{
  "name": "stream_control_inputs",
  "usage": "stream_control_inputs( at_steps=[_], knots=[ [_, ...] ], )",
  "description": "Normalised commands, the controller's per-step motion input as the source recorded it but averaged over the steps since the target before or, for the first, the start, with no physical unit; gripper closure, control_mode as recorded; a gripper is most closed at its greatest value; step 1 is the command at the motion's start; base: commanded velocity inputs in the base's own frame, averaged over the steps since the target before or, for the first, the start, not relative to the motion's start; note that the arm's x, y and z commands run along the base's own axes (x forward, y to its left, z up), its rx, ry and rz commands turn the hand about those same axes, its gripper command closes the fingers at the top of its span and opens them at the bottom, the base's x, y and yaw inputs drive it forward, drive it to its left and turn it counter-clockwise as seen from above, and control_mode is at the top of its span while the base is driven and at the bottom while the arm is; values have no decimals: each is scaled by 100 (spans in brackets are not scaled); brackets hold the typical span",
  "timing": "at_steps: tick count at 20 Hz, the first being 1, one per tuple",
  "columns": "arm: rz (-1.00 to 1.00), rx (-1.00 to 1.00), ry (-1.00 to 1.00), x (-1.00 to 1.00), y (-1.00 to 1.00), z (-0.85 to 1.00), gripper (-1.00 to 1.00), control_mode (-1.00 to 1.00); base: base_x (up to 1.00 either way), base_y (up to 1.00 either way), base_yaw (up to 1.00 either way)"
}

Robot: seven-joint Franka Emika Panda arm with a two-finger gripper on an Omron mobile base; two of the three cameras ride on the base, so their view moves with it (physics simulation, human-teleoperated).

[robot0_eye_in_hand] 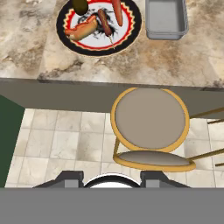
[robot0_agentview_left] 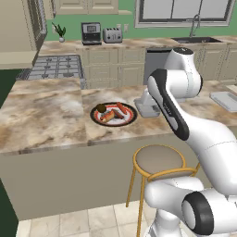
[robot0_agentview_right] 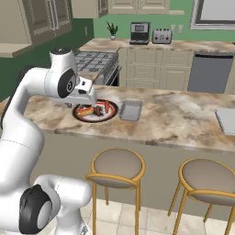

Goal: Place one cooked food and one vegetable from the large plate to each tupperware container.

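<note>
The large plate (robot0_eye_in_hand: 98, 27) has a black rim, a red ring and a white centre, and lies on the marble counter near its front edge. On it are a hot dog in a bun (robot0_eye_in_hand: 81, 29), a brown sausage (robot0_eye_in_hand: 105, 22), an orange carrot (robot0_eye_in_hand: 117, 9) and a dark round vegetable (robot0_eye_in_hand: 80, 5). One grey tupperware container (robot0_eye_in_hand: 166, 19) sits just right of the plate with nothing in it. The other tupperware container (robot0_agentview_right: 226, 120) is far to the right on the counter. My gripper (robot0_eye_in_hand: 111, 178) hangs high over the counter's front edge, open, nothing between its fingers. In the right base view the gripper (robot0_agentview_right: 92, 101) is above the plate's left side.
Two round stools with yellow frames stand in front of the counter, one (robot0_eye_in_hand: 151, 118) directly below the hand. A stove (robot0_agentview_left: 58, 66) is at the back left. A toaster (robot0_agentview_left: 112, 35) and a sink (robot0_agentview_left: 196, 40) line the back wall.
</note>
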Motion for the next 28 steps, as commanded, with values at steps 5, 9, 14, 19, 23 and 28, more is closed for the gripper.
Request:
stream_control_inputs(
  at_steps=[5,9,14,19,23,28],
  knots=[
    [0,0,0,0,0,0,-100,100,0,0,0],
    [0,0,0,0,0,0,-100,100,24,0,0],
    [0,0,0,0,0,0,-100,100,56,0,0],
    [0,0,0,0,0,0,-100,100,58,0,0],
    [0,0,0,0,0,0,-100,100,44,0,0],
    [0,0,0,0,0,0,-100,-100,11,0,0]
  ],
)
